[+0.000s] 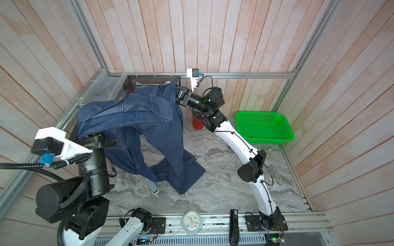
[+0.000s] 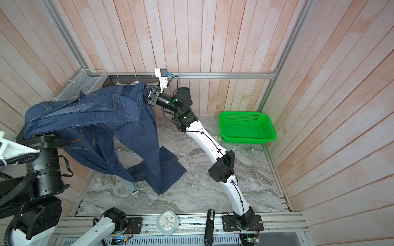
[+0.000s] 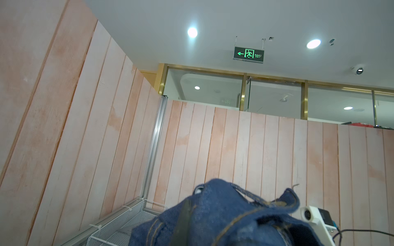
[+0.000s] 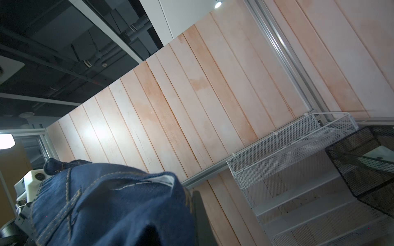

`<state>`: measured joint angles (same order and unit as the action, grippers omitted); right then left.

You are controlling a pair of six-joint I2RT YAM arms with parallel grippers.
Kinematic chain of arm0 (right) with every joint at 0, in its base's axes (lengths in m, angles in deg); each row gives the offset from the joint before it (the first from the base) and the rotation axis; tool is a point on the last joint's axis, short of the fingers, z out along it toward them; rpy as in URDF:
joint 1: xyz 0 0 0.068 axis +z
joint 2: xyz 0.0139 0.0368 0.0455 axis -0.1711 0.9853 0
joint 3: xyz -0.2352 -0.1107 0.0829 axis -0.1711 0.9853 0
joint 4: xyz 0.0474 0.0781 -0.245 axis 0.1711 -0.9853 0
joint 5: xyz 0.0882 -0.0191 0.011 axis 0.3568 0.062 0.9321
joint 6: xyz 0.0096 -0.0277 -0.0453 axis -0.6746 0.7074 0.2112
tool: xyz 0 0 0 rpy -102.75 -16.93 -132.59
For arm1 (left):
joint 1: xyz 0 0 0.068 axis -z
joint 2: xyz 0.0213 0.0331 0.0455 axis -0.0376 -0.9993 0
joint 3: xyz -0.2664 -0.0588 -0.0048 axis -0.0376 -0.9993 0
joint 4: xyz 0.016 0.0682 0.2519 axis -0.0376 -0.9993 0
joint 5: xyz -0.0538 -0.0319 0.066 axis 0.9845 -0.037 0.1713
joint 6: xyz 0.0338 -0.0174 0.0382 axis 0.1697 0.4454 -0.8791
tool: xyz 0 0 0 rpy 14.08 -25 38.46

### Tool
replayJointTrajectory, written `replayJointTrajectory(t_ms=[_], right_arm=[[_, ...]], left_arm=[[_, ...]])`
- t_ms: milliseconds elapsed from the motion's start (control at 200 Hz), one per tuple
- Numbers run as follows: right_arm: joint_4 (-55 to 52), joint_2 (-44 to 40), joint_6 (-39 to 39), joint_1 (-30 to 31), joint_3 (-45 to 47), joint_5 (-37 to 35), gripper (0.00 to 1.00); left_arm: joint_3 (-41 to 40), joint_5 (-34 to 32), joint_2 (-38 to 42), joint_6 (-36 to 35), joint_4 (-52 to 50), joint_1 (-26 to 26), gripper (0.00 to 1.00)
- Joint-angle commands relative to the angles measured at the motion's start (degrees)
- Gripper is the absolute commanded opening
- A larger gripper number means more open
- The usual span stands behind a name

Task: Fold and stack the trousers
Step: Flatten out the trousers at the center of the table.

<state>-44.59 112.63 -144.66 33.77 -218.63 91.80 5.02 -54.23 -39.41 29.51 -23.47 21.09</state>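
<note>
Up close, the black joints of the left arm [image 1: 93,170] crowd the near corner, and the denim goes right over its top. The trousers [image 1: 132,110] hang high above the grey marble-look worktop [image 1: 223,181], stretched by the waist between both arms, and only the hems lie crumpled on the stone. The right end effector [image 1: 179,94] is clamped on one end of the waistband, back by the rail. The left end effector [image 3: 193,213] is closed on the other end. From above its fingers are buried under cloth, and only the left wrist view shows one dark finger against the denim. All around are pale pinkish plank walls [image 1: 213,32] and an aluminium frame [image 1: 245,75]. A green plastic basket [image 1: 270,139] sits at the far right of the worktop, with a white wire basket [image 1: 106,89] and a black mesh basket [image 1: 153,79] in the far left corner. A red cup [image 1: 197,124] is half hidden behind the right arm [image 1: 234,138]. A small grey-and-white gadget [image 1: 154,189] pokes out from under a hem, too covered to name. A clock [image 1: 191,221] and a black handheld tool [image 1: 233,225] rest on the front rail. A green exit sign [image 3: 248,55] hangs from the ceiling in the left wrist view.
</note>
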Motion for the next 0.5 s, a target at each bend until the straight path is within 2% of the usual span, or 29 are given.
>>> replayJointTrajectory(t_ms=[0, 70, 145, 230, 325, 380, 430, 495], right_arm=[[-2.1, -5.4, 6.5, -4.2, -0.6, -0.8, 0.04], [-12.7, -6.2, 10.3, -6.9, -1.2, -1.4, 0.05], [-22.5, -8.9, 15.5, -10.3, 3.2, -4.5, 0.05], [-29.3, -14.2, 22.5, -13.4, 14.0, -11.1, 0.06], [-30.0, -19.9, 26.3, -16.9, 27.8, -15.5, 0.1], [-30.6, -21.9, 27.3, -19.2, 33.9, -17.1, 0.14], [-30.3, -23.3, 27.8, -21.2, 38.8, -17.4, 0.18], [-30.6, -24.7, 27.6, -23.7, 43.4, -17.1, 0.31]], left_arm=[[1.5, 1.0, -0.8, 0.6, -1.7, -0.3, 0.0], [0.7, 4.4, -2.4, 4.1, -5.9, -0.3, 0.0], [-0.4, 10.0, -4.9, 8.8, -10.8, -0.3, 0.0], [-2.5, 17.2, -7.6, 14.6, -14.9, -0.3, 0.0], [-6.9, 25.6, -9.8, 21.0, -16.1, 0.3, 0.0], [-9.5, 27.8, -10.9, 22.6, -15.9, 2.4, 0.0], [-11.6, 27.1, -12.1, 22.5, -15.7, 6.4, 0.0], [-13.4, 24.7, -14.2, 21.3, -15.5, 12.4, 0.0]])
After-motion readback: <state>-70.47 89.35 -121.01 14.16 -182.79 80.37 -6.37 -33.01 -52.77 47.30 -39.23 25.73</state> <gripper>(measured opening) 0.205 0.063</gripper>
